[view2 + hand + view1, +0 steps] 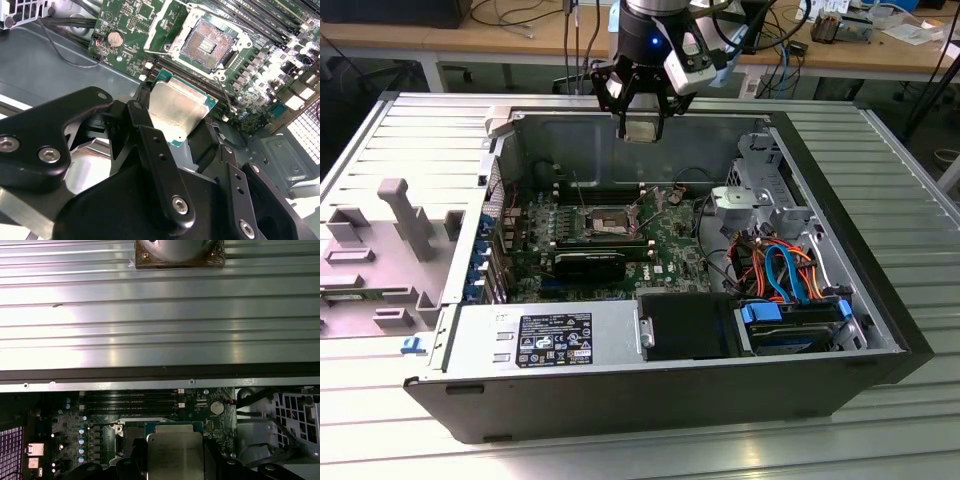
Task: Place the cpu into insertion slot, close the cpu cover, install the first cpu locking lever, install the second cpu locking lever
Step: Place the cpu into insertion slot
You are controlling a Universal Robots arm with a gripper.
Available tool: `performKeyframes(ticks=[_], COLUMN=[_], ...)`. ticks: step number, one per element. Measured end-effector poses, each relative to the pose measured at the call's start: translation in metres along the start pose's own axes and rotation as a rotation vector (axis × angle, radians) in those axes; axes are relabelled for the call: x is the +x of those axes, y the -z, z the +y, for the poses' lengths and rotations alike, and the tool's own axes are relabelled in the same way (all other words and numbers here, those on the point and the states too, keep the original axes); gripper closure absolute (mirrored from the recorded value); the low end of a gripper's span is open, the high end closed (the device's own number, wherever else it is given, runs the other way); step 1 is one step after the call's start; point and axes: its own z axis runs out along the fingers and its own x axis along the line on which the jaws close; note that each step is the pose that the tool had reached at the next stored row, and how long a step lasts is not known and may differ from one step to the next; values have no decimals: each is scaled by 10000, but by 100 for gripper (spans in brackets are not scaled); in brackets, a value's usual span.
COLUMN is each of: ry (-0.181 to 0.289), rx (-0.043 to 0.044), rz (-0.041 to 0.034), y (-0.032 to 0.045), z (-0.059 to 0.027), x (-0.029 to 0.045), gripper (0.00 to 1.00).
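Note:
My gripper [640, 127] hangs above the open computer case, shut on the cpu [641, 131], a flat square chip with a silvery top. In the second wrist view the cpu [177, 107] sits between the black fingers [145, 107], tilted, above the motherboard. The insertion slot [205, 45] lies uncovered below and ahead of it, dark centre showing inside a silver rim. A silver frame plate, the cpu cover [162, 27], stands swung back at one side of the slot. In the exterior view the slot [604, 222] is well below the gripper. The first wrist view shows the cpu [175, 455] over the board.
The green motherboard [665, 250] lies in the case with black memory sticks [595, 242] beside the slot. A power supply [545, 335] lines the near wall; a drive bay with orange and blue cables [785, 270] is on the exterior view's right. A grey fixture [405, 215] sits outside, left.

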Motion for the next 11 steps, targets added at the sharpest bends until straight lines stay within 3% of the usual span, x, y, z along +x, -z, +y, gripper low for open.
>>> performKeyframes(ticks=[11], ry=[-1], rx=[-1], rz=[0], y=[-17], z=[-10], x=[0], gripper=[45])
